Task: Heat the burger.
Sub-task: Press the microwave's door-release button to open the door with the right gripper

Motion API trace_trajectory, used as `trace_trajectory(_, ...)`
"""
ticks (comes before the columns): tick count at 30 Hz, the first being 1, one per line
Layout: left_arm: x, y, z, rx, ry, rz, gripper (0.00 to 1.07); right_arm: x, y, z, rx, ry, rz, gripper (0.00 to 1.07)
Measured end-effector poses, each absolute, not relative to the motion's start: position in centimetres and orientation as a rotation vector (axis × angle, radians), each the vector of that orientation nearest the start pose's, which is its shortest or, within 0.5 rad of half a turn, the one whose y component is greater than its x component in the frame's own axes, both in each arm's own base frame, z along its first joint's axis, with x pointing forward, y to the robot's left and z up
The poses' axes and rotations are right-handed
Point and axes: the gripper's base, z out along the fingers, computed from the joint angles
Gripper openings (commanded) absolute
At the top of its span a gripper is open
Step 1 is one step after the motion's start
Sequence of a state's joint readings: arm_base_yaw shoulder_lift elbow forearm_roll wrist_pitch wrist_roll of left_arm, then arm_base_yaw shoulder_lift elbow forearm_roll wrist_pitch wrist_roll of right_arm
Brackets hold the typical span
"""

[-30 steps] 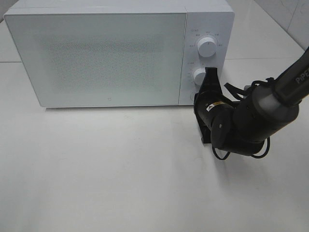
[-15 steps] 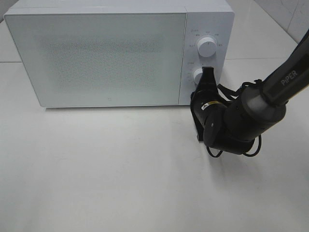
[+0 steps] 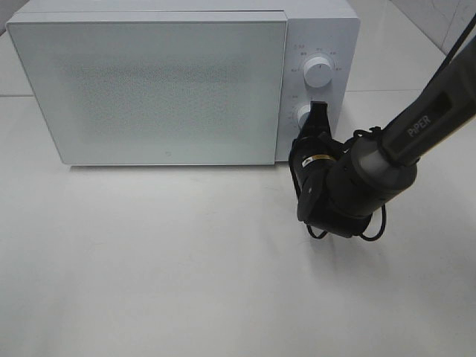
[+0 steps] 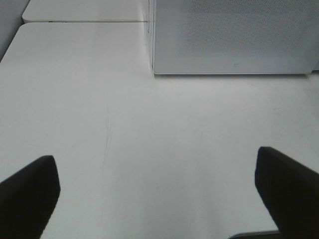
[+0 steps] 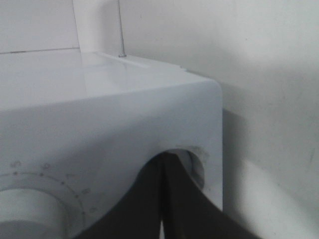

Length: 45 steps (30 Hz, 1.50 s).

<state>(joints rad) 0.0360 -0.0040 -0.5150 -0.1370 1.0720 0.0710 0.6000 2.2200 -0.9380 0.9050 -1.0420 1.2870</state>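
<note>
Fingers (image 4: 30,191) of the left pincer (image 4: 158,194) stand wide apart, released and holding nothing, above the white desk (image 4: 124,124) some way in front of the microwave (image 3: 163,89). The microwave's door (image 3: 156,85) is shut and its frosted front hides the inside, so where the burger is cannot be told; it shows in no view. Right of the door, the control panel (image 3: 321,37) carries an upper knob (image 3: 318,73) and a lower knob (image 3: 303,115). The right pincer (image 3: 319,110) is clenched on nothing, tips together, pointing right at the lower knob; whether it touches is unclear. Its dark arm (image 3: 416,126) reaches in from the right.
</note>
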Motion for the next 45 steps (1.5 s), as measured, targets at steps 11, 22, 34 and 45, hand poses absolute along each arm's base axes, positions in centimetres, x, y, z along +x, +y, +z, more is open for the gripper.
trace_trajectory(11, -0.8, -1.1, 28.1, 0.044, 2.030, -0.096, 1.00, 34.6, 16.1, 7.4, 1.527, 1.238, 0.950, 0.00)
trace_trajectory(22, -0.8, -1.1, 28.1, 0.044, 2.030, -0.096, 1.00, 34.3, 15.8, 7.7, 1.521, 1.278, 0.962, 0.00)
trace_trajectory(34, -0.8, -1.1, 28.1, 0.044, 2.030, -0.096, 1.00, 33.1, 15.4, 9.0, 1.534, 1.402, 0.972, 0.00)
trace_trajectory(45, -0.8, -1.1, 28.1, 0.044, 2.030, -0.096, 1.00, 30.3, 14.4, 10.3, 1.462, 1.634, 0.860, 0.00)
